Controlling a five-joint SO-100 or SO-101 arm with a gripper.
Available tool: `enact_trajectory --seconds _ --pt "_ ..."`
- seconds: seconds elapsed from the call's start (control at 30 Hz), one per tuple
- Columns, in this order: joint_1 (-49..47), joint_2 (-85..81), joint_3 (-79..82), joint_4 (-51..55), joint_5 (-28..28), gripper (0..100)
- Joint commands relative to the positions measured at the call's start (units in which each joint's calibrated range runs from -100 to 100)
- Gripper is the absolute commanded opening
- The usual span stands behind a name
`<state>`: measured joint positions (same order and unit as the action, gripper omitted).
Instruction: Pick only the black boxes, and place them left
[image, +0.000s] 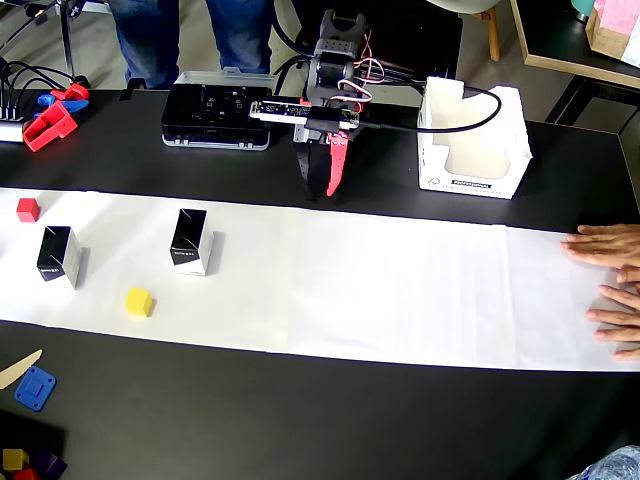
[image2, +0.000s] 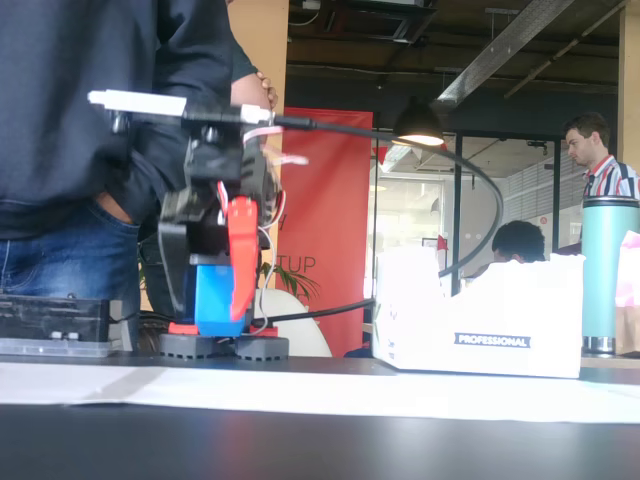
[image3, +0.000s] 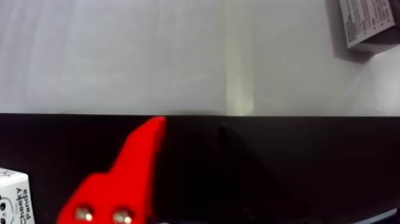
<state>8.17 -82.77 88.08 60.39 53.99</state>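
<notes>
I'm seeing two black boxes standing upright on the white paper strip (image: 400, 290) in the overhead view: the nearer black box (image: 190, 241) and the farther black box (image: 58, 256), both to the picture's left of my gripper (image: 325, 190). Each is standing on end, long axis vertical, glossy black face up top and white side showing. The nearer one is lying well off to the left and a little forward of the fingertips; the farther one is sitting farther out the same way, near the strip's left end.

The gripper is hanging folded by the arm's base, tips pointing down at the black table (image: 300, 420) just behind the paper's edge. The red finger (image3: 128, 173) and the dark one are lying close together and nothing is held, so I'm judging it closed and empty.

A yellow cube (image: 139, 301) is sitting just beyond the nearer box, a red cube (image: 28, 209) near the farther one. A white carton (image: 470, 140) is standing on the gripper's other side, and a person's hands (image: 615, 285) are resting on the strip's far right end
</notes>
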Motion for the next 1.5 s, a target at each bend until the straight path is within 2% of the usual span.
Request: enact_trajectory --seconds 0.0,0.1,0.2,0.3,0.4,0.5,0.63,1.07,1.17,1.27,1.47 --pt "0.19 13.83 -17.34 0.18 0.17 21" --pt "0.19 21.41 -28.24 4.48 0.17 21" --pt "0.19 27.02 -42.52 17.27 0.17 21" --pt "0.19 32.63 -55.28 26.65 1.38 34" --pt "5.39 37.61 -62.73 31.03 6.69 44" --pt "13.1 41.8 -66.36 30.87 13.11 45" --pt "20.89 49.31 -73.19 30.71 17.38 45" --pt "25.22 78.94 -107.68 30.71 17.17 45" --pt "25.22 85.1 -112.11 30.55 16.9 45" --pt "25.22 89.85 -112.38 23.47 16.74 45" --pt "20.46 97.75 -112.29 19.58 11.59 45"
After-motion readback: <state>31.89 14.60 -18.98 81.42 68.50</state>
